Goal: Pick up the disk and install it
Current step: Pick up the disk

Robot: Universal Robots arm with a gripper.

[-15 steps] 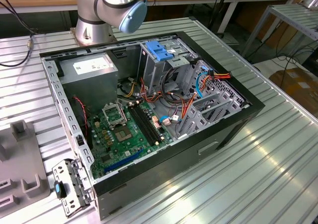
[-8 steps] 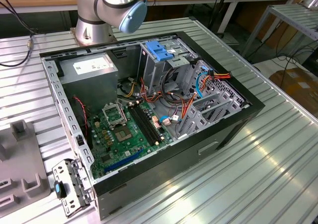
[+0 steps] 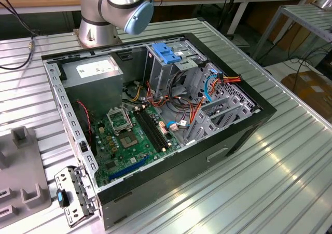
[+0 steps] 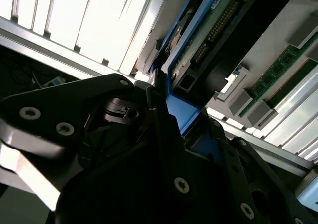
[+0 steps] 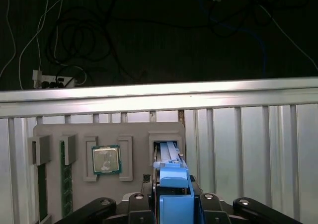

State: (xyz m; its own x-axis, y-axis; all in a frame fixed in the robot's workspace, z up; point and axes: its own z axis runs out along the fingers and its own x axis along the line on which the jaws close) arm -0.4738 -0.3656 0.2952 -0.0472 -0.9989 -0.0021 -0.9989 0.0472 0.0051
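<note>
- jaws (image 5: 174, 189) clenched on the disk (image 5: 168, 152): black fingers (image 5: 195, 186) press on its blue rails from both sides, no gap visible
- in the second wrist view the jaws (image 4: 181, 117) show the same grip; the disk (image 4: 208, 30) shows its circuit-board face and a connector row
- arm pose: the tool points down onto the grey fixture tray (image 5: 134, 129), with the jaws at the tray's end slot
- the disk stands on edge, its far end in that end slot of the tray
- arm base (image 3: 98, 29) stands on the worktop (image 3: 270, 182), beyond the tray and at the far corner of the PC case (image 3: 171, 166); one joint with a blue cap (image 3: 137, 16) sits above it
- counts in the tray: 1 disk, 1 CPU (image 5: 106, 160) flat in the pocket next to the disk's slot, 2 memory sticks (image 5: 64, 184) on edge in the slots past the CPU
- on the exterior view's right of the tray (image 3: 21, 166): 1 open PC case, apart from the tray
- inside the case: 1 motherboard (image 3: 127, 135), 1 grey box with a white sticker (image 3: 96, 70), 1 drive cage with a blue top (image 3: 168, 55)
- past the tray, off the worktop edge: dark floor, loose cables, 1 power strip (image 5: 54, 80)
</note>
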